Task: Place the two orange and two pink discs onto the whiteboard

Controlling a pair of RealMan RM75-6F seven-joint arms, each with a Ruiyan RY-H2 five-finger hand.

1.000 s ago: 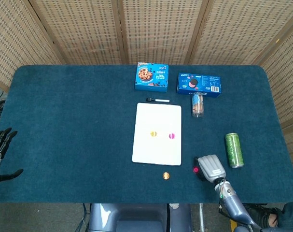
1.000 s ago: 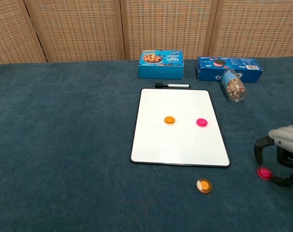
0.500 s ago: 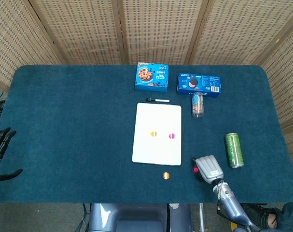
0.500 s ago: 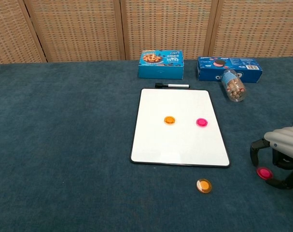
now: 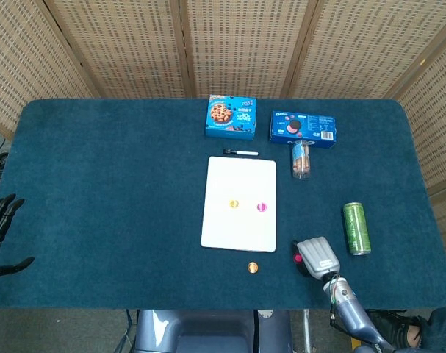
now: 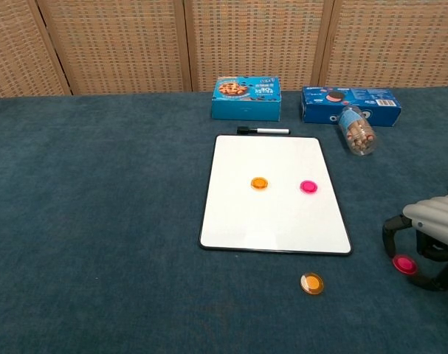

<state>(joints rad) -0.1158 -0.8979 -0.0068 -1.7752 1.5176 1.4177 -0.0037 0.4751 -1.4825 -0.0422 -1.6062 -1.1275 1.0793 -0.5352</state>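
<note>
Showing unreadable print, two blue boxes (image 6: pixel 246 98) stand.

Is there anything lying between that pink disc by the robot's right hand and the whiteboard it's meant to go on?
Nothing visible does. The pink disc lies on the cloth under the right hand, and only bare blue cloth separates it from the whiteboard. The orange disc sits nearer the camera, off that line.
</note>
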